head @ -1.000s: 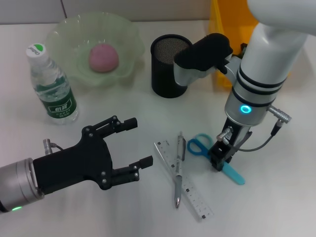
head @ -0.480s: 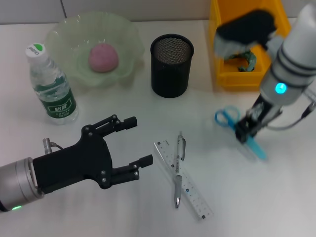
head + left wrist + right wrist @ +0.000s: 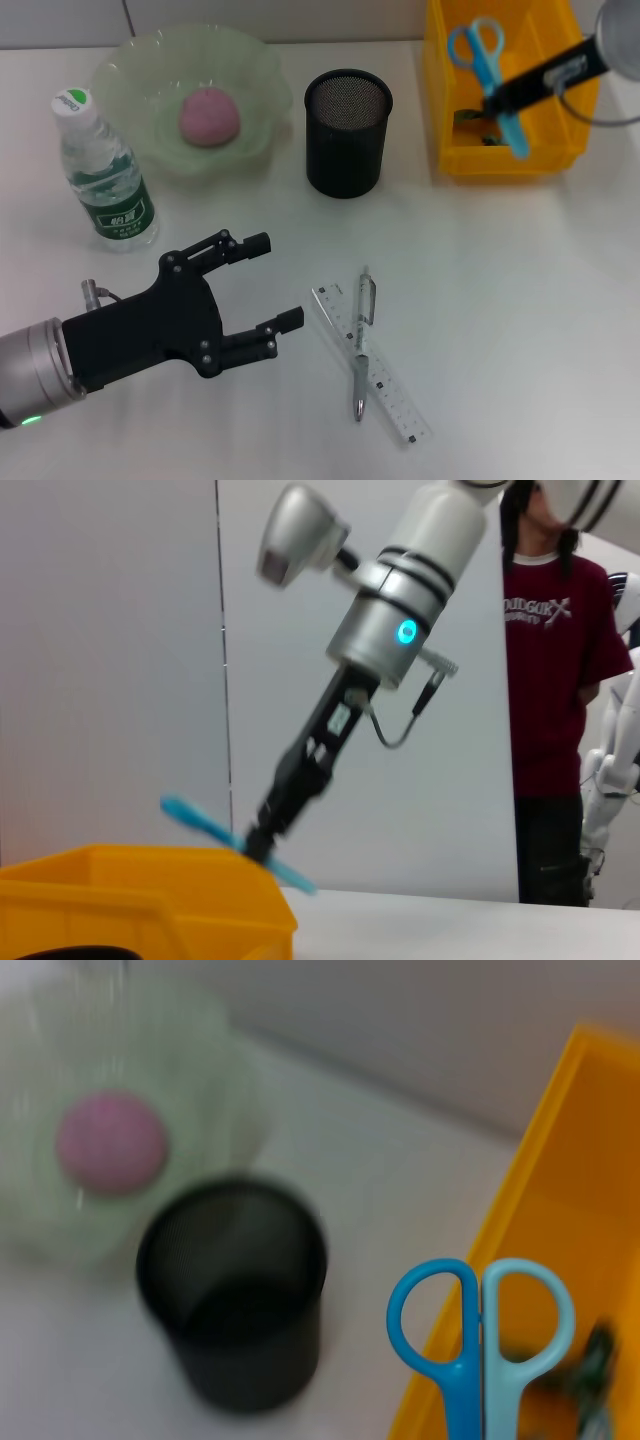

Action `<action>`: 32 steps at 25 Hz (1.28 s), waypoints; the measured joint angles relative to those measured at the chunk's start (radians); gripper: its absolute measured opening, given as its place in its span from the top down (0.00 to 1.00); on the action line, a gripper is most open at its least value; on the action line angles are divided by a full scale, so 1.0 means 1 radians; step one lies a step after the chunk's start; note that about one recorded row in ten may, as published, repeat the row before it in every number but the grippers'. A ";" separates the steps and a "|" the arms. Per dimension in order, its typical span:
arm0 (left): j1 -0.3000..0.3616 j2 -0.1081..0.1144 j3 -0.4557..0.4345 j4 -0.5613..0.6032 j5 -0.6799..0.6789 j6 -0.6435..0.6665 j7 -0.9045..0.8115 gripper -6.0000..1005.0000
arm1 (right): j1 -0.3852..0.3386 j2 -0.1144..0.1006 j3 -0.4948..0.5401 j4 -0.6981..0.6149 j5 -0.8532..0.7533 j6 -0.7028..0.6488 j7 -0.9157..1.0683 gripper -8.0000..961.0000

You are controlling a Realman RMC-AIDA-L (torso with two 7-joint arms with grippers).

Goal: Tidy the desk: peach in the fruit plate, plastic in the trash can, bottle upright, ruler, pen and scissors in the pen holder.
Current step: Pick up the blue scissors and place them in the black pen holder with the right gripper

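You only get the tip of the right hand [image 3: 503,99] in the head view; the arm behind it runs off the picture's edge. Its grip covers the middle of the scissors [image 3: 490,62], so you can't see the pivot. In the right wrist view the blades run off the frame, and the peach [image 3: 110,1143], fruit plate [image 3: 215,1090] and pen holder [image 3: 233,1305] are smeared. What lies inside the yellow bin [image 3: 445,150] is too dark and blurred to name.
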 joint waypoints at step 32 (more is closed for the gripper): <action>-0.003 0.000 -0.013 -0.021 0.004 -0.009 -0.026 0.20 | -0.089 0.003 -0.022 0.674 1.546 0.615 -1.617 0.76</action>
